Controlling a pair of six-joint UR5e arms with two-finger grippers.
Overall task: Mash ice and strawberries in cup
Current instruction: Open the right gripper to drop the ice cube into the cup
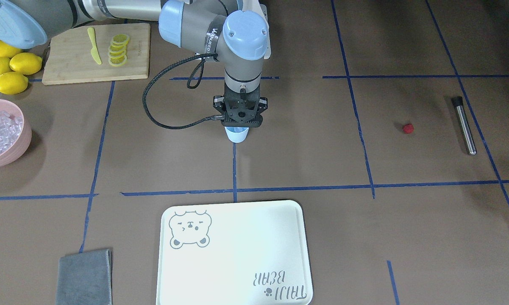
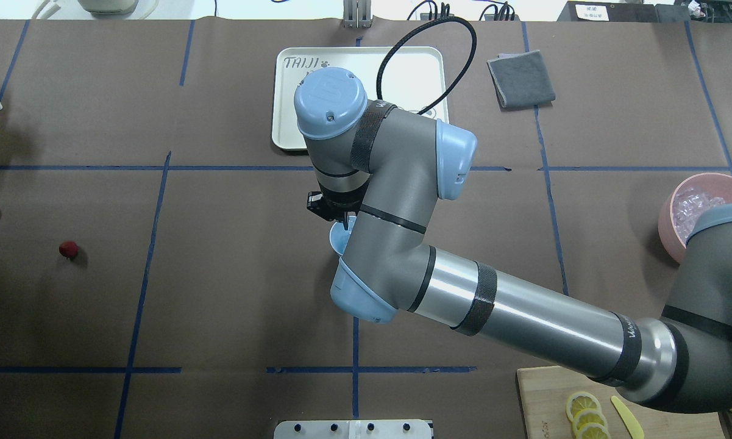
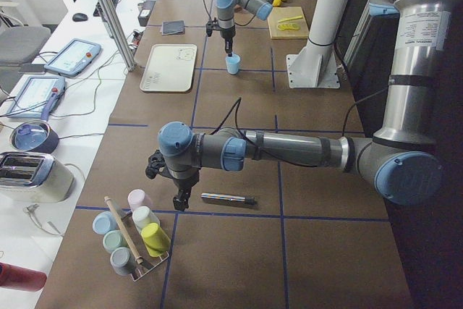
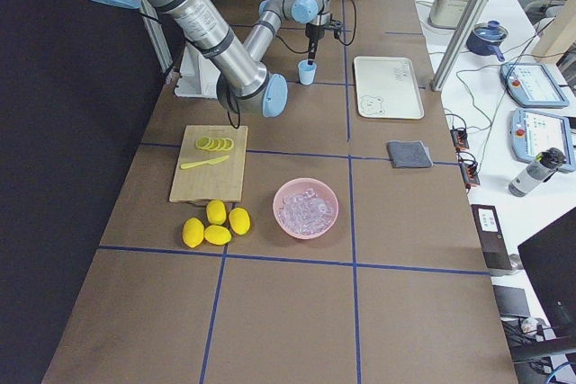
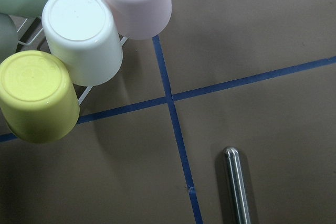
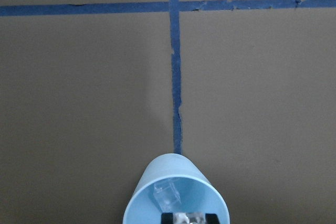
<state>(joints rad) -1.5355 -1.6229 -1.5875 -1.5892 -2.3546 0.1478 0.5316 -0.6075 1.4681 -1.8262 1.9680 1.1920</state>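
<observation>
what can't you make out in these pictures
- right gripper: its own body hides the fingertips in the front-facing view, and the wrist view's bottom edge cuts them off; it is shut on something, but on what is hard to make out.
- left gripper: shows only in the left side view, too small to judge.
- cup: overhead, the right arm covers most of it.
- ice: one cube shows in the cup; the wrist view's edge hides any more.
- strawberry: too small for detail.

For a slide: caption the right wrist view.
Light-blue cup on the taped brown table, an ice cube inside, seen from above.
</observation>
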